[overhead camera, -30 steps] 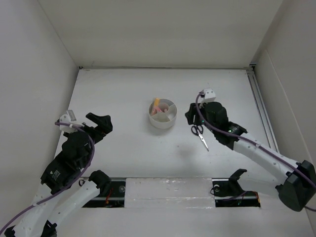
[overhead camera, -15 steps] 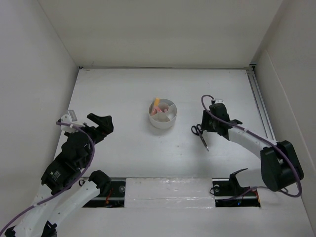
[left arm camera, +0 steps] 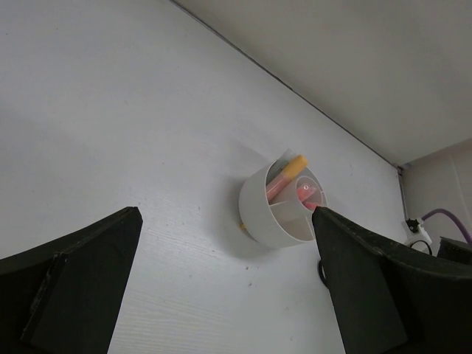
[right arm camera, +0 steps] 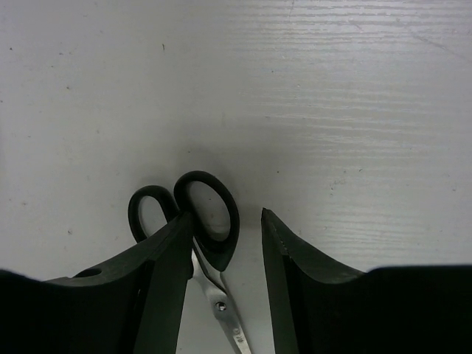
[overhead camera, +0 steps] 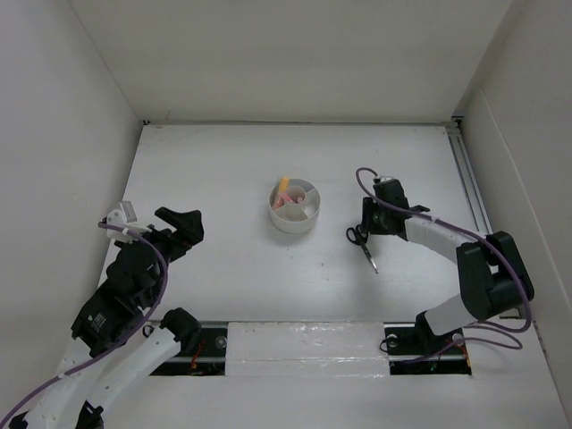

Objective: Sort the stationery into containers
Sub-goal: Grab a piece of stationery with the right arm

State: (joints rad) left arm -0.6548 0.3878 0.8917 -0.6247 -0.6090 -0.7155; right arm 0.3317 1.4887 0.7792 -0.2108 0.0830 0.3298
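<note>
My right claw (right arm camera: 227,218) is open astride one loop of the scissors (right arm camera: 209,237), lower centre. An off-centre squeeze could swivel or drop them. Left claw (left arm camera: 226,214) wide open.

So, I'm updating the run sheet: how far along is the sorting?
Done: pens sit in the white organizer. In hand: the right tool straddles one handle loop of the scissors, jaws apart, with the scissors flat on the table. To do: grip them and put them in the organizer. The left tool hangs open and empty, off to the side.

Left hand (overhead camera: 181,225) raised, jaws wide; right hand (overhead camera: 365,229) low (jaws partly apart).
</note>
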